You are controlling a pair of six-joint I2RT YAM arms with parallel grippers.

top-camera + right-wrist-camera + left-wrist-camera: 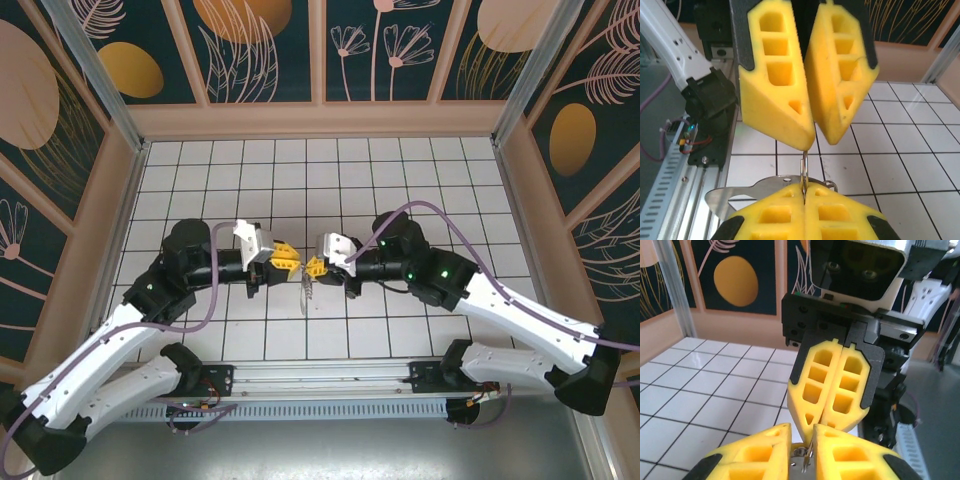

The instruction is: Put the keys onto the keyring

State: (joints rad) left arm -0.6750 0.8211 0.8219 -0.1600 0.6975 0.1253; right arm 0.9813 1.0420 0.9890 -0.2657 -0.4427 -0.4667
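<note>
Both grippers meet tip to tip in mid-air over the tiles. My right gripper [804, 190] [314, 267] is shut on the keyring [804, 167], a thin metal ring seen edge-on that rises to the left fingers' tips. A flat silvery piece [742, 192] [305, 290] with a small hole hangs off it. My left gripper [802, 429] [288, 261] [816, 142] holds its jaws a narrow gap apart. The silvery piece, apparently the key [797, 445], hangs below the grippers. Most of the key is in view.
White tiled floor [400, 180] lies inside pale wooden walls with patterned panels. The metal rail [320, 385] carrying the arm bases runs along the near edge. The right arm's purple cable [470, 235] arcs above its wrist.
</note>
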